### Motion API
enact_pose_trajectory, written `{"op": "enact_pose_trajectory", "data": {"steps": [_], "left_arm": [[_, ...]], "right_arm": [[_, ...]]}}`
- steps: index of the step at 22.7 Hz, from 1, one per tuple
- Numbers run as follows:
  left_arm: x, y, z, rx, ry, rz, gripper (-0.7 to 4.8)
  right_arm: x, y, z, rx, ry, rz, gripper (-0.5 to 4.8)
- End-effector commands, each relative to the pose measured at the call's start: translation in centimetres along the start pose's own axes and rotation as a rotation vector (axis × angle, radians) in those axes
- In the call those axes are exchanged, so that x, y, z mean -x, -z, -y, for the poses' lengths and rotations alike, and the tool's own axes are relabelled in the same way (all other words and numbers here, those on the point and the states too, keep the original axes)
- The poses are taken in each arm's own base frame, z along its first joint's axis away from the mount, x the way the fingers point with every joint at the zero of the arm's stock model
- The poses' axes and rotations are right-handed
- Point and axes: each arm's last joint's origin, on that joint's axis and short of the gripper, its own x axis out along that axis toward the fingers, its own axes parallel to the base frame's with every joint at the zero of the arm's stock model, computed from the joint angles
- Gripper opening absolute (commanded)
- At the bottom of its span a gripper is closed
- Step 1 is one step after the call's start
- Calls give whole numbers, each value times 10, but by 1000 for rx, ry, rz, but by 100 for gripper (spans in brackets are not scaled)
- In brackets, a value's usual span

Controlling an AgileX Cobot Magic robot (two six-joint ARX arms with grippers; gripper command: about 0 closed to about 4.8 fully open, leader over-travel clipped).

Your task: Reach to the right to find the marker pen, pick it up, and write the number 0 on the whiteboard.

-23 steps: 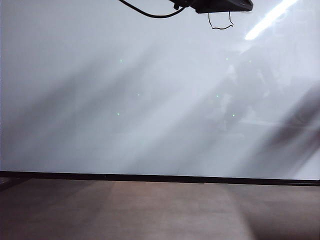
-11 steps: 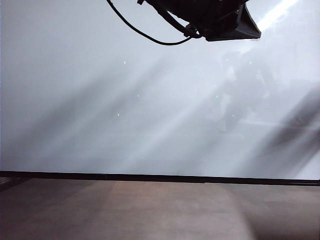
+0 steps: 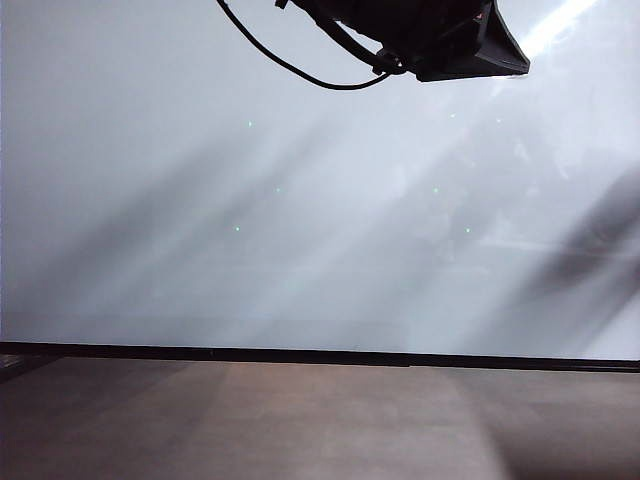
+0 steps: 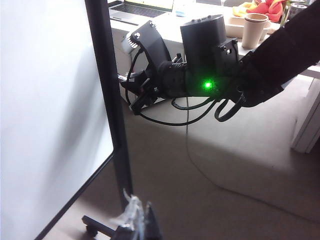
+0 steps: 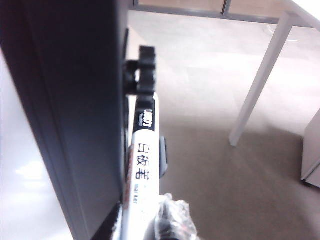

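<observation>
The right gripper (image 5: 150, 220), its tape-wrapped fingers (image 5: 172, 215) clamped on the white-barrelled marker pen (image 5: 140, 170) with black printed characters, holds the pen alongside the dark frame edge of the large glossy whiteboard (image 5: 20, 165). In the exterior view this black arm (image 3: 440, 35) hangs before the board's upper part (image 3: 200, 200), above its thin black lower edge. The left gripper (image 4: 134, 220) sits near the board's dark upright frame (image 4: 107, 90), only its tape-wrapped tips visible, so I cannot tell whether they are apart or together.
</observation>
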Motion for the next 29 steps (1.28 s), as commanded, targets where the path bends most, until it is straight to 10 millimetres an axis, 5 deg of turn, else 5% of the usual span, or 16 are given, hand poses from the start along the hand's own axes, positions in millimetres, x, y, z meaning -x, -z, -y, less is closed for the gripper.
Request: {"op": "enact_pose_trajectory", "data": {"steps": [1,13,15,23,25,29], "left_arm": [[2,-4,1,4,6,15,-6],[2,-2,1,10,8,-5,-6],[2,-2,1,10,8,-5,-6],[2,-1,1,13,10,-15,-6],[2,-1,1,15,10,-19,-6],[3,-2,1,14,10,-17,-6]], "right_arm": [[1,10,-2,-5,-13,-83,-1],[-5,-11,2,26,-8,-46,5],[-5,-10,2,22,-12,-66,110],[-5,-10,2,21,-12,-67,118],[-3,-15,2,23,-30,-55,201],[2,-23,4,25,-18,-39,212]]}}
